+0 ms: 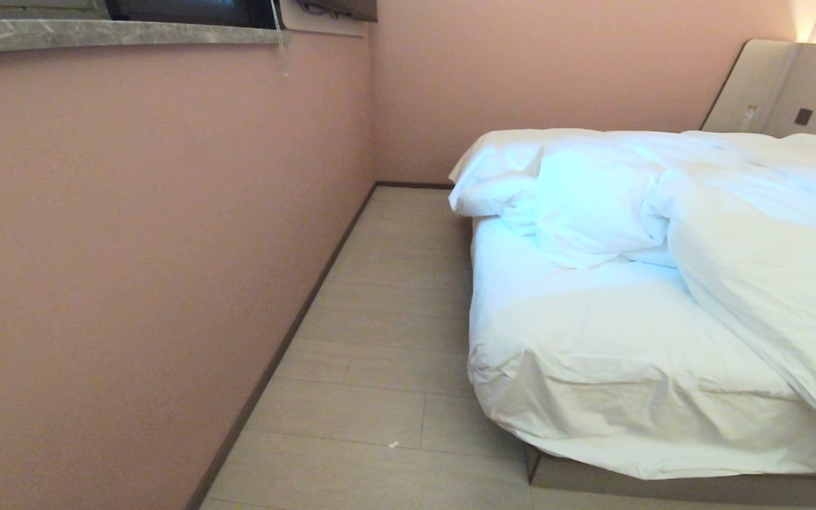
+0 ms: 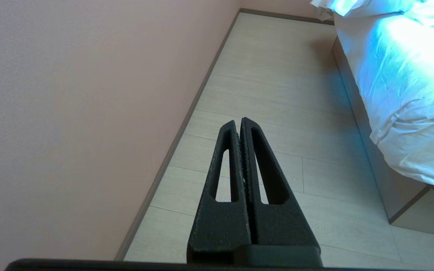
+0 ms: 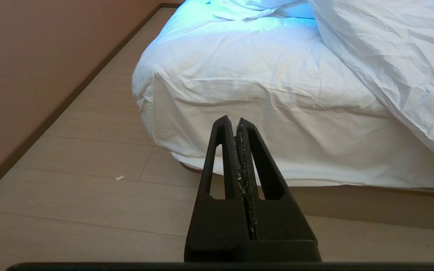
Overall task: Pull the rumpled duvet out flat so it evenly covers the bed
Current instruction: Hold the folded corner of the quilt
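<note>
Black ribbed plastic, both pincers. Right gripper: fingers pressed together, nothing between them, hanging over pale plank floor short of the bed's foot corner. A few white flecks cling to its inner pads. Left gripper: also closed and empty, over the floor strip between the bed and the pink wall, off the bed's side. Neither arm shows in the head view.

Step in hand, as I judge it: approach only. No cloth touched, no pull begun; the task looks wholly undone.

Bed: low, tan base showing under the mattress at the foot corner. Fitted sheet lies bare across that near corner and a good stretch beyond it, loosely creased where it drops over the mattress edge.

Duvet: thick, puffy, white, heavily creased. It is bunched over toward the bed's far side from the wall, its edge running on a slant across the mattress and spilling off the foot end further along. More of it lies heaped at the far end.

Next move, my reading: close in on the bed, open a pincer, take the duvet's slanted edge nearest the bare corner, and draw it toward that corner. Bulky cloth; likely to drag and fold rather than slide, so a deep bite on the edge seems wise.

A small white scrap lies on the floor near the foot corner.
</note>
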